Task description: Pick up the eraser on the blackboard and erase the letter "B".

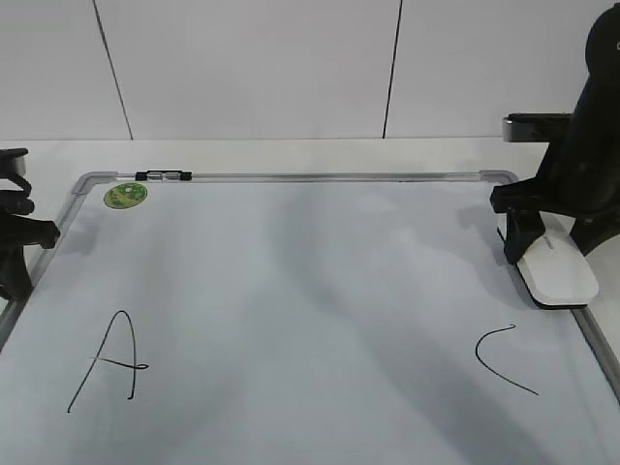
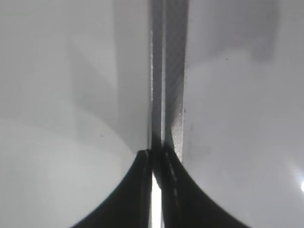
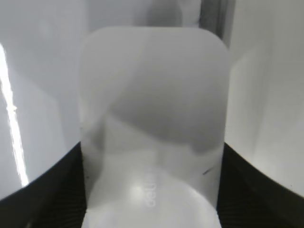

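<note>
Showing only two marks in its near half, the blackboard (image 1: pixel 320 291) is seen with an "A" (image 1: pixel 108 360) drawn at the near left and a curved stroke, read as a "C" (image 1: pixel 504 358), at the near right. Between them, where a letter "B" would be expected, no black line is visible; only faint grey smudging and shadow are made out on the white face. From this the erasing is judged to be done, or very nearly so, though thin traces too faint for these views cannot be ruled out.

Farther back, at the right edge of the board, the eraser (image 1: pixel 555 271) is found held above the grey frame. It is straddled by the right claw (image 1: pixel 533 254), whose jaws are held apart at about the block's width; in the right wrist view the white block (image 3: pixel 152 123) is seen filling the gap between the two dark fingers. It is still gripped. What is left is judged to be little more than release and withdrawal.

At the far left edge, the left claw (image 1: pixel 15 254) is kept pressed together, with nothing between its fingers, parked over the board's frame. At the top rim, a small marker (image 1: pixel 163 175) and a round green sticker (image 1: pixel 126 195) are seen untouched.
</note>
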Tool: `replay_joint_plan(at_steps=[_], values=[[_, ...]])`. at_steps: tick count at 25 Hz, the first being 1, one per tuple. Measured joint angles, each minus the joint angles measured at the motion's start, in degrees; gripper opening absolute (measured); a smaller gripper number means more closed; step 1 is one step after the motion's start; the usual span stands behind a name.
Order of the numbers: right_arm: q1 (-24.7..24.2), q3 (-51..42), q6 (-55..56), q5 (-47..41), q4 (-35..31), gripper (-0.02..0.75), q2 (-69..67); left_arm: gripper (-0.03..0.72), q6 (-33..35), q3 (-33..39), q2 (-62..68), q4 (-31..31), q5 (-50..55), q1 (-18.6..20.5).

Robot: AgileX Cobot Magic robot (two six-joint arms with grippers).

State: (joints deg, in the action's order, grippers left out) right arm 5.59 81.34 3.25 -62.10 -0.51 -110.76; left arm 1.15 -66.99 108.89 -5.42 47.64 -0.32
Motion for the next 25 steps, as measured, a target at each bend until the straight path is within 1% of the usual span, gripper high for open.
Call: replay_joint_plan(at_steps=[11,25], values=[[0.00,0.00,0.00,1.00,-0.46,0.530,-2.82,0.016,0.00,0.00,0.00,0.00,0.00,0.00],[0.00,0.00,0.00,0.90,-0.45,0.530,-3.04,0.016,0.00,0.00,0.00,0.00,0.00,0.00]])
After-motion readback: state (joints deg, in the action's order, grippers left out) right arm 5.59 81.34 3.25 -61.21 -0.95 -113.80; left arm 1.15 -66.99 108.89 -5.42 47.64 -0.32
